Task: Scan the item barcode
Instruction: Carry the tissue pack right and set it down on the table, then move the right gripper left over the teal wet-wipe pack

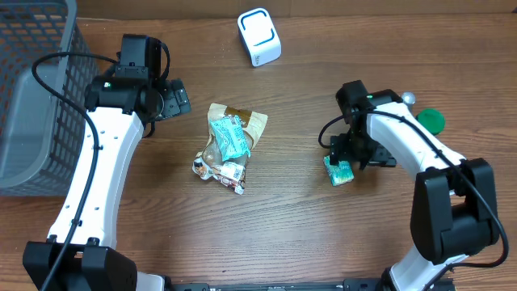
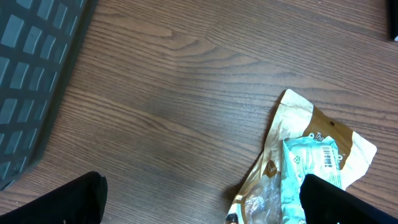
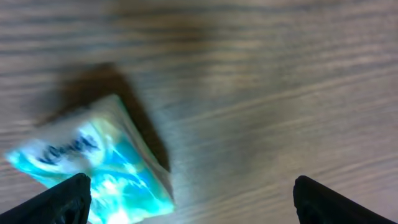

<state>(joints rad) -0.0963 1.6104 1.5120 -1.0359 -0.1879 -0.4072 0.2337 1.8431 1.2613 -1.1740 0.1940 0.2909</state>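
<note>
Packet (image 3: 93,162) lies by the wide-open right hand (image 3: 189,196); left hand (image 2: 205,202) gapes near bags (image 2: 305,155), scanner (image 1: 258,36) well apart.

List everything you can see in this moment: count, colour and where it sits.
table: one, brown wood, under everything
basket: one, grey mesh, far left edge
scanner: one, white with a blue outline, top centre
brown packet: one, tan-brown, crumpled, table centre
teal packet: one, teal and white, lying on the brown packet
small teal packet: one, teal, on the table at the right hand
green round object: one, green, right side behind the right arm
pale small object: one, whitish, beside the green one; too small to identify
left hand: one, black fingers, open, left of the brown packet
right hand: one, black fingers, open, over the small teal packet
</note>
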